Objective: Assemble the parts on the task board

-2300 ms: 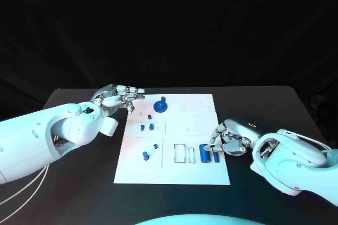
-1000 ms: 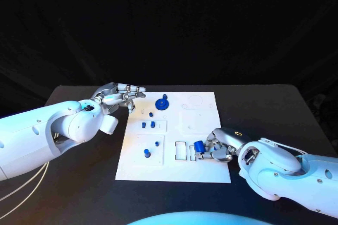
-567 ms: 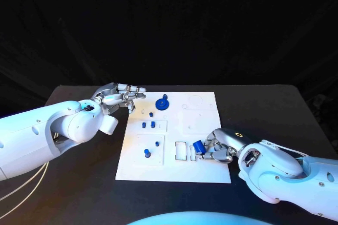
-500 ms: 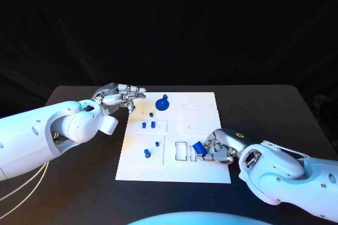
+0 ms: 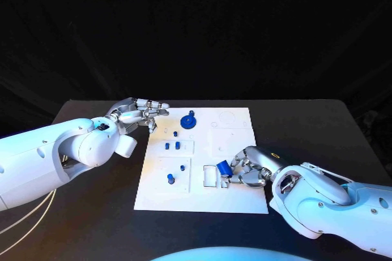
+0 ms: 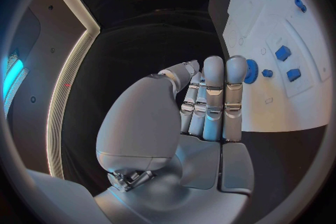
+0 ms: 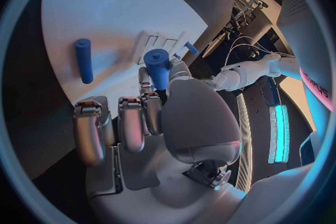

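1 blue cylinder (image 5: 223,167) was pinched in the right hand (image 5: 247,169) above the slots at 5 o'clock on the task board (image 5: 233,137); several parts looked seated. Left hand (image 5: 135,114) hovered, fingers curled, empty.

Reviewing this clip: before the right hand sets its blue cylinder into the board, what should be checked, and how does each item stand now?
1. Right hand holds the blue cylinder: ok.
2. Cylinder lifted off the task board: ok.
3. Rectangular slots beneath it are free: cannot tell, partly hidden.
4. Second blue cylinder lies clear of the hand: ok.
5. Left hand stays off the board, at its far left corner, holding nothing: ok.
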